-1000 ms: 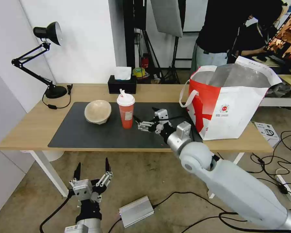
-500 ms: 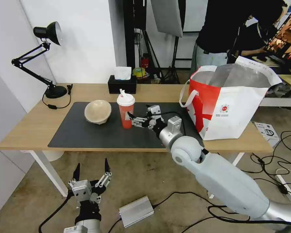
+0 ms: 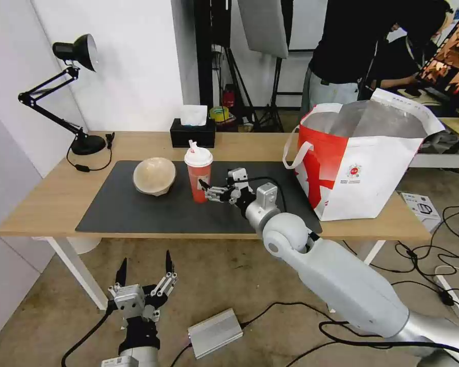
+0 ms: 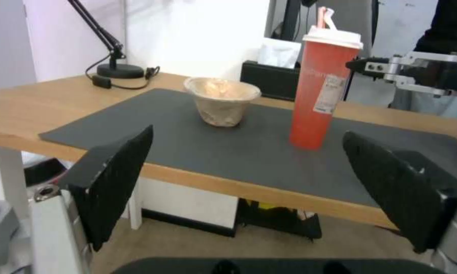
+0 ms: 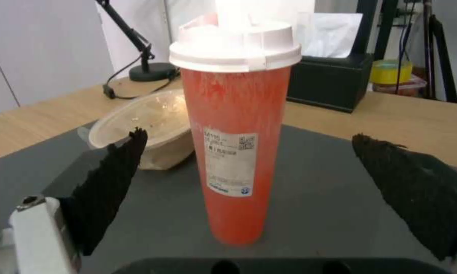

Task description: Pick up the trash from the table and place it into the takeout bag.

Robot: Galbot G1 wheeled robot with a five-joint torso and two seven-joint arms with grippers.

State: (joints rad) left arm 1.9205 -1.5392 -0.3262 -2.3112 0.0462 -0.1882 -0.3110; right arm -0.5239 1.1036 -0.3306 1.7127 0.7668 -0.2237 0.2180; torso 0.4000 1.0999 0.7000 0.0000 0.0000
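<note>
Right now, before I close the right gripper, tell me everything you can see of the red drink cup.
The red drink cup is tall, slightly tapered and looks like translucent plastic, with a white snap-on lid and a white printed label with a small code square on its side. It stands upright on the dark grey mat, beside the tilted beige paper bowl. The right gripper is open at its side, the cup still ahead of its fingertips, not yet gripping.

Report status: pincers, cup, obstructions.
Right pincer open, level with red cup, not gripping. Left pincer open, parked in front of table. Beige bowl beside cup, path unobstructed.
</note>
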